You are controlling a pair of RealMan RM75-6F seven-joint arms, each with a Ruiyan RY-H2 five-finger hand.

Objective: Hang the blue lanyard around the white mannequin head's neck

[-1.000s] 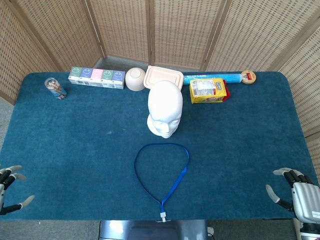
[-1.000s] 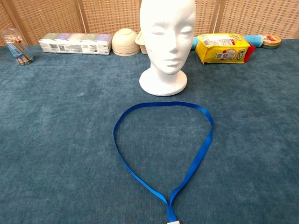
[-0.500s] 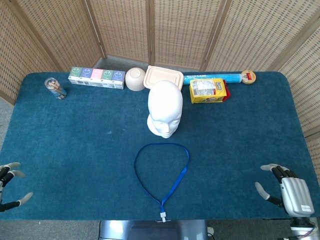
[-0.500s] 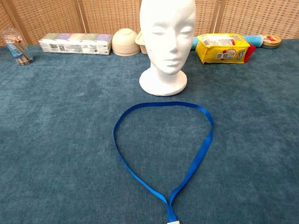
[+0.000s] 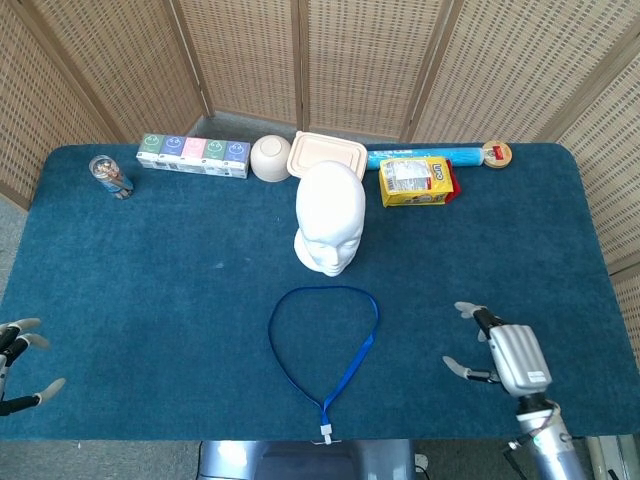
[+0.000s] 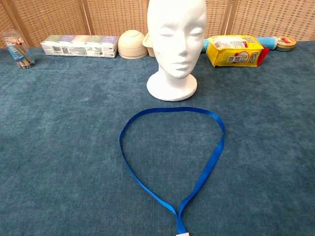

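The blue lanyard (image 5: 345, 372) (image 6: 206, 167) lies flat on the blue table as an open loop, its white clip (image 5: 325, 434) at the near edge. Just behind the loop stands the white mannequin head (image 5: 329, 217) (image 6: 176, 39), upright and facing the near edge. My right hand (image 5: 505, 354) hovers over the table's near right part, fingers spread and empty, well right of the lanyard. My left hand (image 5: 12, 366) shows only at the near left corner, fingers apart, holding nothing. Neither hand appears in the chest view.
Along the far edge of the table (image 5: 150, 280) stand a glass with sticks (image 5: 108, 176), a row of small cartons (image 5: 193, 155), a cream bowl (image 5: 270, 157), a pink lidded box (image 5: 326, 154), a yellow packet (image 5: 415, 181), a blue roll (image 5: 425, 156) and a tape disc (image 5: 496, 153).
My right hand has moved left and forward from the near right corner onto the table, toward the lanyard. The left hand has barely shifted. Lanyard and head are unmoved.
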